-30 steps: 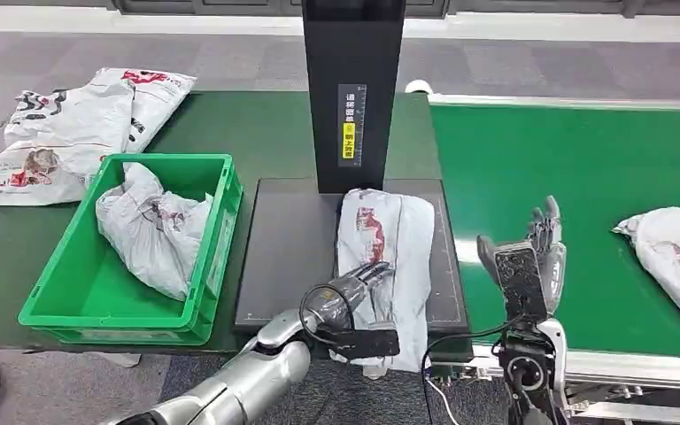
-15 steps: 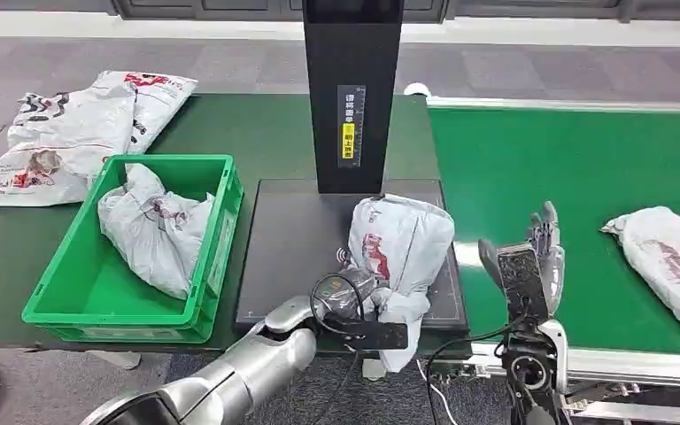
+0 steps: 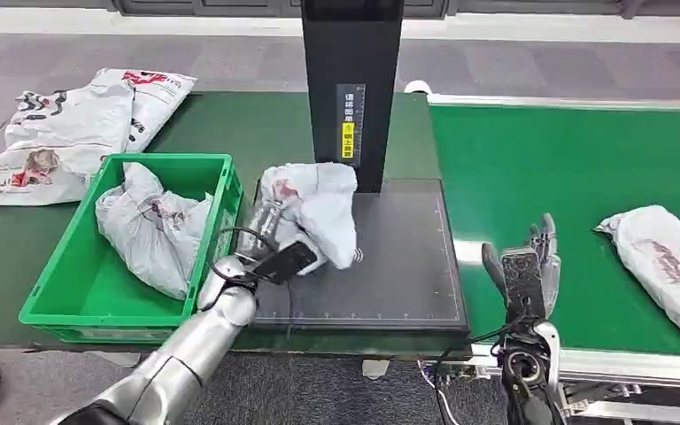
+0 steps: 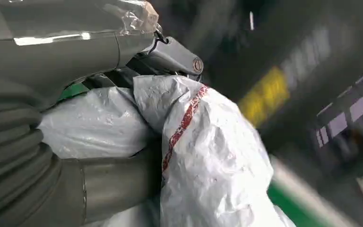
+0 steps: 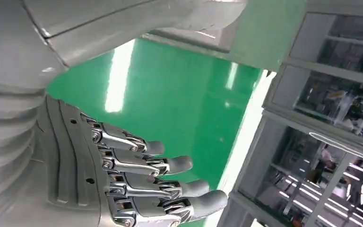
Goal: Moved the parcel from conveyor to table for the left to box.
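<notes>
Green tabletop and conveyor fill the frame. At centre, the left hand (image 3: 270,232) grips the grey parcel (image 3: 316,207) above the dark pad's (image 3: 390,274) left edge, beside the green box (image 3: 71,297). Lower right, the right hand (image 3: 531,261) stands empty, fingers apart.

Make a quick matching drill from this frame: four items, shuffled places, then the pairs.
Items
1. parcel in the left hand
2. parcel in the green crate
3. parcel at far right
4. right hand

Places
A. lying on the green conveyor belt
B. raised at the conveyor's near edge, holding nothing
C. lifted over the black pad, beside the crate
D. inside the bin on the table

Pairs: 1-C, 2-D, 3-A, 4-B
</notes>
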`<act>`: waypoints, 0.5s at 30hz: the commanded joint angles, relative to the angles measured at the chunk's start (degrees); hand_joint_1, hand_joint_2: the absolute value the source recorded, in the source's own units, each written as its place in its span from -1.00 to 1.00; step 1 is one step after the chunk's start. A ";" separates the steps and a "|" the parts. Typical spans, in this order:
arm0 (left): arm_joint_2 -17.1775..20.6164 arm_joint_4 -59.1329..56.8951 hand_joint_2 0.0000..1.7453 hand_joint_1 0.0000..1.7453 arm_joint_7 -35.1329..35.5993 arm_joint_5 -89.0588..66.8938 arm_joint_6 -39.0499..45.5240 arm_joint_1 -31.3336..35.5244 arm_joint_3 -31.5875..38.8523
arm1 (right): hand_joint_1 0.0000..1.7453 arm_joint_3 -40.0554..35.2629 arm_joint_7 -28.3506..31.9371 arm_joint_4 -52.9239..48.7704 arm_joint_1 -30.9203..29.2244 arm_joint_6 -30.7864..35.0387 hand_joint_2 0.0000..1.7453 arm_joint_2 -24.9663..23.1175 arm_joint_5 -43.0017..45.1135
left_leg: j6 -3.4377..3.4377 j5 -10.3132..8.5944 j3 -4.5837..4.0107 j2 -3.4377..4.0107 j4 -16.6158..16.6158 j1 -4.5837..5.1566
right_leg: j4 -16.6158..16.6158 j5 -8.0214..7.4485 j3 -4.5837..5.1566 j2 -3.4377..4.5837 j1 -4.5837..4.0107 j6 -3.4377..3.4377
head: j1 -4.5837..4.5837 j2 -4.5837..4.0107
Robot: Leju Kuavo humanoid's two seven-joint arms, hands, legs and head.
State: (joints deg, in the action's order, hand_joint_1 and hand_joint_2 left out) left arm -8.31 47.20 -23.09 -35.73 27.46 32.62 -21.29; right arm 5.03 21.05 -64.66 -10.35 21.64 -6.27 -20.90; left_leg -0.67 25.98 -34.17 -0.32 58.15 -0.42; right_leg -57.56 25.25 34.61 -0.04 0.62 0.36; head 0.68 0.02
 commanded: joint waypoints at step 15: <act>9.29 -0.17 1.00 1.00 13.26 -20.16 12.54 4.46 15.52 | -1.00 1.07 -0.66 0.44 0.16 2.11 1.00 0.49 -0.64 | 0.01 0.02 0.05 0.02 -0.03 -0.06 | 0.08 0.03 -0.04 0.02 -0.07 -0.04 | 0.00 0.00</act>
State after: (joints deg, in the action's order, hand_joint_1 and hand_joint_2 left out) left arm 0.57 49.24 -10.12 -55.51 39.91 35.62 -9.51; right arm 5.05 20.70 -64.59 -9.28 23.85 -5.97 -21.59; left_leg -0.70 25.97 -34.25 -0.38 58.15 -0.47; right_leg -57.55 25.28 34.68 -0.07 0.57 0.31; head 0.68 0.02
